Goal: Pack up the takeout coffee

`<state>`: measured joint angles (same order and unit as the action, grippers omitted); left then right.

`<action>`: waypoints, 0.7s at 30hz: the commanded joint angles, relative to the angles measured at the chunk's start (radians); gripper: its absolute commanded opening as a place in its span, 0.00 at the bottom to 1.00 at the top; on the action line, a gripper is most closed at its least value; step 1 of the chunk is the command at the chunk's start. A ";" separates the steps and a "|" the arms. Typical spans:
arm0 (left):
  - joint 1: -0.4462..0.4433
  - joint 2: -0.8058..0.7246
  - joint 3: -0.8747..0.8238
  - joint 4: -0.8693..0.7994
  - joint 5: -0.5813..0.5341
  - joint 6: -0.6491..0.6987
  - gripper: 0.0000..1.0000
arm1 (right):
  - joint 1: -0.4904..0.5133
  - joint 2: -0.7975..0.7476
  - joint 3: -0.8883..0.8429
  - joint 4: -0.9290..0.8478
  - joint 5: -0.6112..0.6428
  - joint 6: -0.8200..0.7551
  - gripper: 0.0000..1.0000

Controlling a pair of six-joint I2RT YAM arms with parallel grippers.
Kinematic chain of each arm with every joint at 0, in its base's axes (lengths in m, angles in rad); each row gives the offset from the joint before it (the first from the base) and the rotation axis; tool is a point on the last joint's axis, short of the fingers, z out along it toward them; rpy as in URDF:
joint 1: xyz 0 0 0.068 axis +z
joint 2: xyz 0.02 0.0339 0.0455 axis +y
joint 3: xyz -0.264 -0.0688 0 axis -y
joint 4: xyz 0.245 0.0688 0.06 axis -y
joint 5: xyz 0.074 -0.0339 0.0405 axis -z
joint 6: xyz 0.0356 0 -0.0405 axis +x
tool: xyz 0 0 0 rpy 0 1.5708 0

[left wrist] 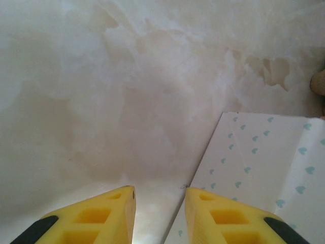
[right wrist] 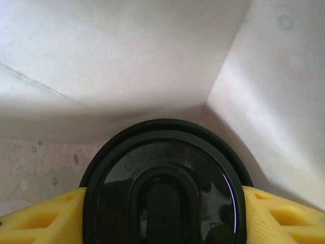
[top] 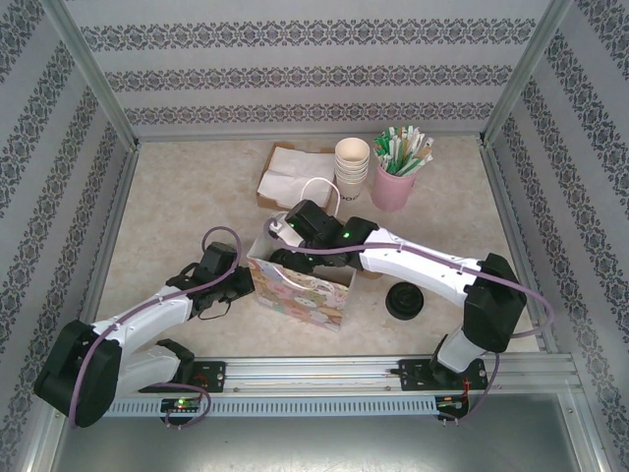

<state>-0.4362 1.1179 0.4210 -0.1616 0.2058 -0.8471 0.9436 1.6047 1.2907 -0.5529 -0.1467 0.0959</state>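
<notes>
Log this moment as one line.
right gripper: shut on takeout coffee, inside bag | left gripper: open, at bag's outer wall | status: coffee not yet released

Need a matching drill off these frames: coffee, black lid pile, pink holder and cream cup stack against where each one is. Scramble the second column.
1. takeout coffee
2. black lid pile
3. pink holder
4. cream cup stack

A. lying right of the gift bag
B. far side, full of green and white sticks
C. between the fingers of the right gripper, white bag walls behind it
D. just left of the pink holder

Pairs: 1-C, 2-A, 3-B, 4-D
</notes>
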 commanded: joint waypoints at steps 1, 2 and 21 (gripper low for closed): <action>0.009 0.005 -0.010 0.027 0.002 -0.017 0.32 | 0.012 0.016 -0.073 -0.198 -0.022 0.035 0.43; 0.007 0.005 -0.010 0.028 0.004 -0.017 0.32 | 0.012 0.005 -0.074 -0.190 -0.025 0.025 0.43; 0.007 0.001 0.005 0.019 0.034 -0.014 0.33 | 0.017 -0.162 -0.194 0.004 -0.035 -0.176 0.50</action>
<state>-0.4362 1.1221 0.4210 -0.1593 0.2291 -0.8474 0.9501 1.4513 1.1400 -0.5217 -0.1856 -0.0250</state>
